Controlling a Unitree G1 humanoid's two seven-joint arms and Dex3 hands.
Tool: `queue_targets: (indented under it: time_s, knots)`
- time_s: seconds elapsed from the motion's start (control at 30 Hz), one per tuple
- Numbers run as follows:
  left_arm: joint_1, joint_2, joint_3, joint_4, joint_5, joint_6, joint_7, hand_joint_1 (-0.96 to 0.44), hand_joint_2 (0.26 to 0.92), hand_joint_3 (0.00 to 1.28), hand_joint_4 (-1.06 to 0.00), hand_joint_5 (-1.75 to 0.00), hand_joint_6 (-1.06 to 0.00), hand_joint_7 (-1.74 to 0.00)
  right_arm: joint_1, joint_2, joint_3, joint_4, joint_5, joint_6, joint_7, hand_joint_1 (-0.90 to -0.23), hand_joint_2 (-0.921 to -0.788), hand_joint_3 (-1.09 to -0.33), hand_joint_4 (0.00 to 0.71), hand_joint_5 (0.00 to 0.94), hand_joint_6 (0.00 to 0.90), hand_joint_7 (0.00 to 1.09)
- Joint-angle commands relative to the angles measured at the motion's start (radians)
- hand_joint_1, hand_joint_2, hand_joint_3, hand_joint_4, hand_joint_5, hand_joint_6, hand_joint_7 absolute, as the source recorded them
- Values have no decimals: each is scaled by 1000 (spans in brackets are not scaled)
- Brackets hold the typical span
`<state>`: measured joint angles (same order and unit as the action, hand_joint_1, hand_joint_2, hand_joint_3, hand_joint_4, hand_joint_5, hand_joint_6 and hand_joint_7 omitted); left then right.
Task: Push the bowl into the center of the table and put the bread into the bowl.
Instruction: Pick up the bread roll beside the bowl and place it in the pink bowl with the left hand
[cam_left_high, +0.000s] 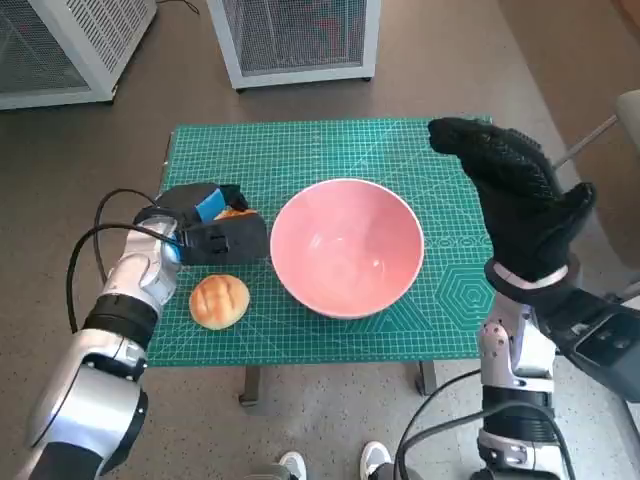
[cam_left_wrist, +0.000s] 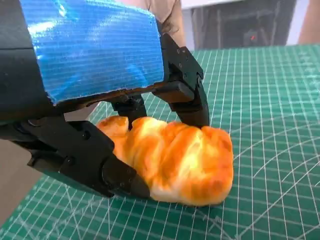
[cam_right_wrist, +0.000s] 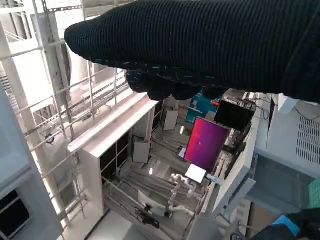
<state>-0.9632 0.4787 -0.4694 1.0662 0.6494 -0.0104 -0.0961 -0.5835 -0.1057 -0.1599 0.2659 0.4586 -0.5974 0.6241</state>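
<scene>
The green cutting mat (cam_left_high: 400, 330) covers the small table, and the pink bowl (cam_left_high: 347, 247) sits close to its middle, upright and with nothing inside it, so the push looks to be about done. The right hand (cam_left_high: 520, 195), in its black glove, hangs raised over the mat's right edge with its fingers bent forward and holding nothing; it is apart from the bowl. The left hand (cam_left_high: 208, 232) lies on the mat just left of the bowl, its black fingers (cam_left_wrist: 192, 92) clamped around a golden, lumpy piece of bread (cam_left_wrist: 175, 160) that rests on the mat. A second, round bread roll (cam_left_high: 219, 301) lies loose on the mat near the front edge, just beside the left wrist. The bread looks light and soft, with a glossy crust, so a hard squeeze would likely dent it; a gentle hold across its thick middle, as the fingers have now, seems the right place. The bowl looks smooth and stiff, likely to slide easily on the mat if bumped during the drop.
</scene>
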Motion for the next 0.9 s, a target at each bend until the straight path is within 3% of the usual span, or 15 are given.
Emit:
queue_targets:
  time_s: [0.03,0.23,0.5,0.9]
  knots:
    - [5,61,40,-126,-16,-3,-19,1,917,84,-671,-1221,-622,-1139,25,1,4,0,12,15,12,-414,-921,-451,522,10,184,662]
    - [93,114,137,-441,-64,43,-67,1,920,80,-677,-1193,-614,-1165,28,0,7,-2,17,16,16,-412,-921,-448,531,13,182,656]
    - [234,126,255,-880,-95,65,-69,1,920,66,-721,-1140,-598,-1186,29,1,8,1,22,16,22,-414,-921,-446,538,15,168,649]
    - [326,101,226,-1175,-30,0,-74,1,917,36,-786,-1053,-615,-1184,30,1,7,5,26,14,25,-421,-921,-442,546,17,151,653]
